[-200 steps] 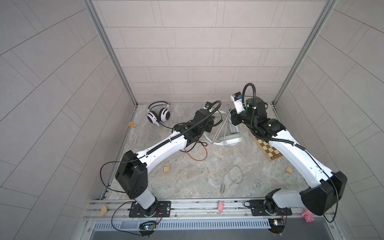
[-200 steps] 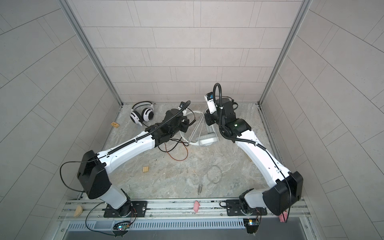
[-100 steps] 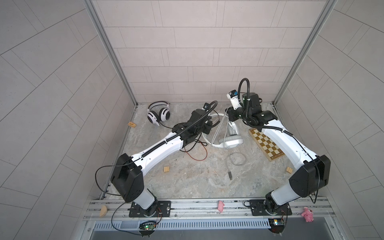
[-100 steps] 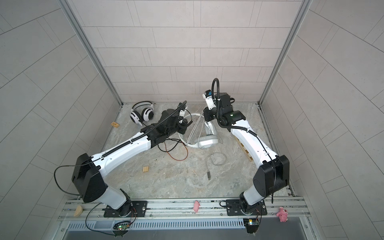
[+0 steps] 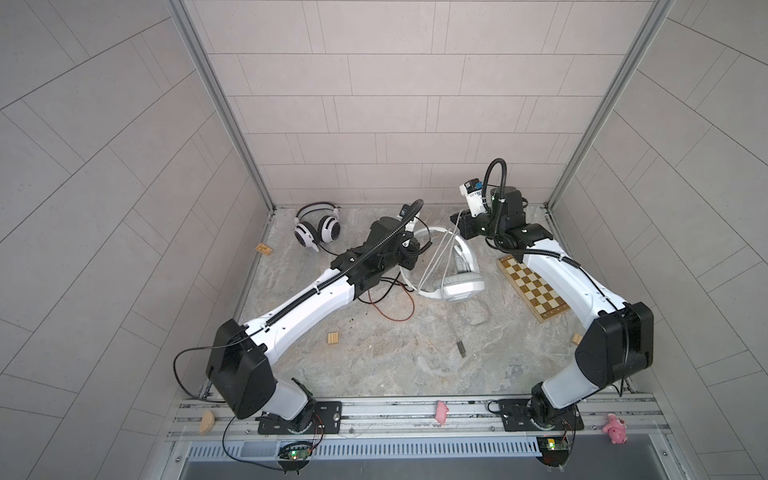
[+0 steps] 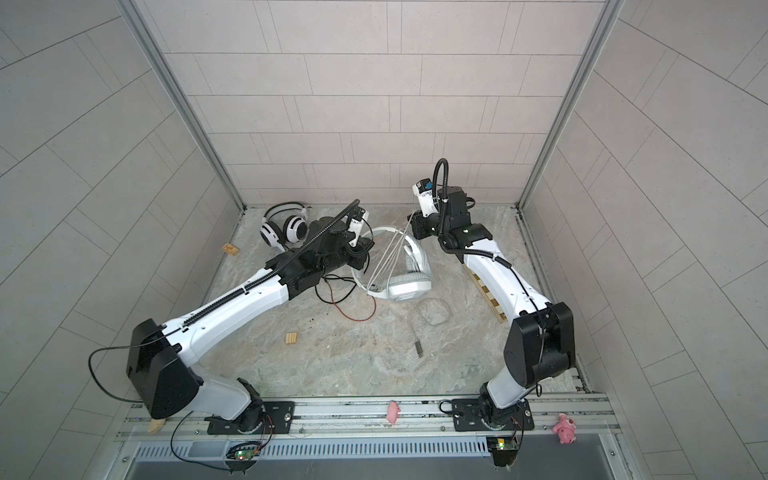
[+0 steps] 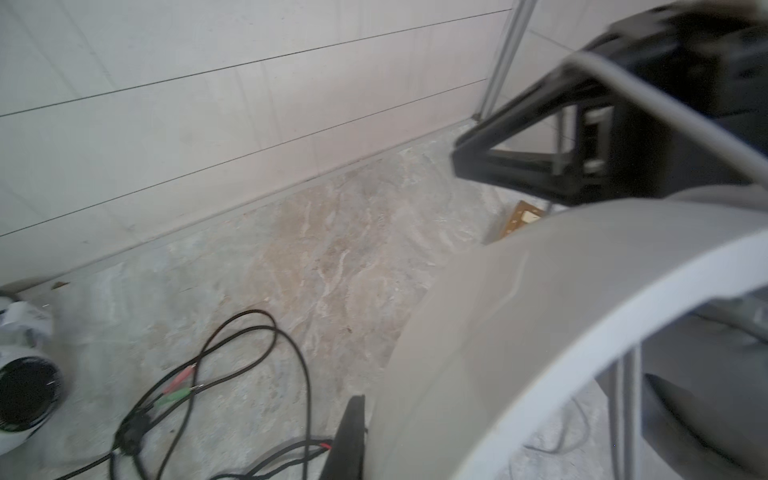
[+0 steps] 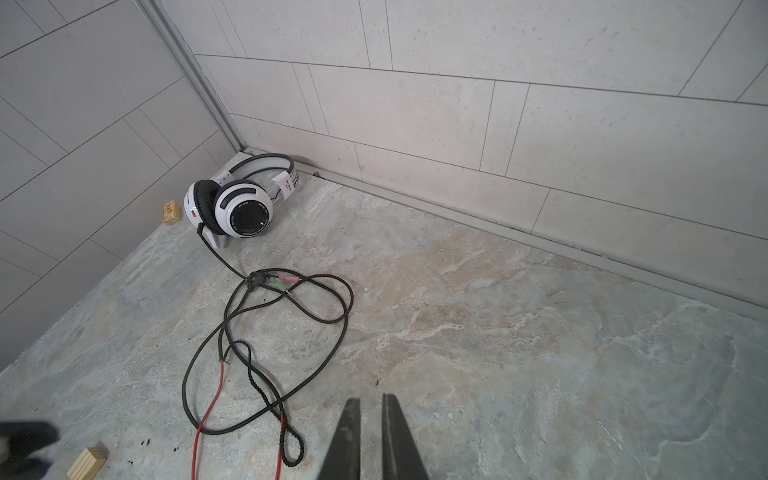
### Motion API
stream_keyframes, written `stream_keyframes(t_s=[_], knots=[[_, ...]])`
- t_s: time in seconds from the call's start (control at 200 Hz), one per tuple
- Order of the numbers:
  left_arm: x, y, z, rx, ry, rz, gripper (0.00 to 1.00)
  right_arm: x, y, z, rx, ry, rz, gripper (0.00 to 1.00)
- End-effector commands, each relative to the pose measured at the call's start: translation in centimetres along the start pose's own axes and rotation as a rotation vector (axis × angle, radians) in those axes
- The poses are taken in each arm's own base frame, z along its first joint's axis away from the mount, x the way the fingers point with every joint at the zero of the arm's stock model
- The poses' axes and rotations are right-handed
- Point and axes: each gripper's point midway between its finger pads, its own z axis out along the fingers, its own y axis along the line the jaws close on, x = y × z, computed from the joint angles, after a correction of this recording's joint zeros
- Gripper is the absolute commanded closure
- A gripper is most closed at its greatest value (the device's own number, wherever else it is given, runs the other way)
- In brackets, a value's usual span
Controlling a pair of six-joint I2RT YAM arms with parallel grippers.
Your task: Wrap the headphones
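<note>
In both top views my left gripper (image 5: 410,254) (image 6: 360,255) is shut on the headband (image 7: 540,311) of the pale-grey headphones (image 5: 457,284) (image 6: 409,286), which are held above the floor mid-scene. One of its fingers (image 7: 351,436) presses against the band. Taut strands of the whitish cable (image 5: 438,253) rise to my right gripper (image 5: 458,220) (image 6: 414,227) near the back wall. Its fingertips (image 8: 368,401) stand a sliver apart, with no cable showing between the tips. The cable's plug (image 5: 461,348) lies loose. The white headphones with black-striped cups (image 5: 318,226) (image 8: 237,208) sit in the back left corner, their black-red cable (image 8: 249,332) sprawled out.
A chessboard (image 5: 534,289) lies under my right forearm. Small wooden blocks (image 5: 332,338) (image 5: 264,248) (image 5: 577,338) are scattered on the stone floor. Pink toys (image 5: 441,411) (image 5: 616,428) sit on the front rail. Tiled walls close in the back and both sides.
My right arm swung its elbow inward while its gripper stayed near the back wall with the cable. The plug slid toward the pale-grey headset, which my left gripper shifted slightly.
</note>
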Motion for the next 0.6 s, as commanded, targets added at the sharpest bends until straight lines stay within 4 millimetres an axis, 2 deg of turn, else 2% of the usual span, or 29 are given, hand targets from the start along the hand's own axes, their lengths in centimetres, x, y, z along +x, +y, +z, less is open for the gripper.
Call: stream_keyframes(t_s=[0.0, 0.115, 0.26, 0.38, 0.595], knots=[[-4.8, -5.3, -3.5, 0.270, -0.147, -0.001, 1.00, 0.8, -0.9, 1.5, -0.018, -0.011, 0.047, 0.87], [-5.3, -5.4, -3.9, 0.284, -0.157, -0.021, 1.00, 1.7, -1.1, 2.0, -0.033, -0.012, 0.072, 0.87], [-6.3, -4.6, -4.6, 0.299, -0.212, -0.077, 1.00, 3.4, -1.0, 2.9, -0.066, -0.009, 0.112, 0.86], [-7.1, -3.9, -5.3, 0.308, -0.245, -0.110, 1.00, 5.0, -1.2, 3.9, -0.095, -0.009, 0.162, 0.80], [-7.8, -3.2, -6.1, 0.305, -0.284, -0.124, 1.00, 7.3, -1.3, 7.8, -0.213, -0.005, 0.319, 0.79]])
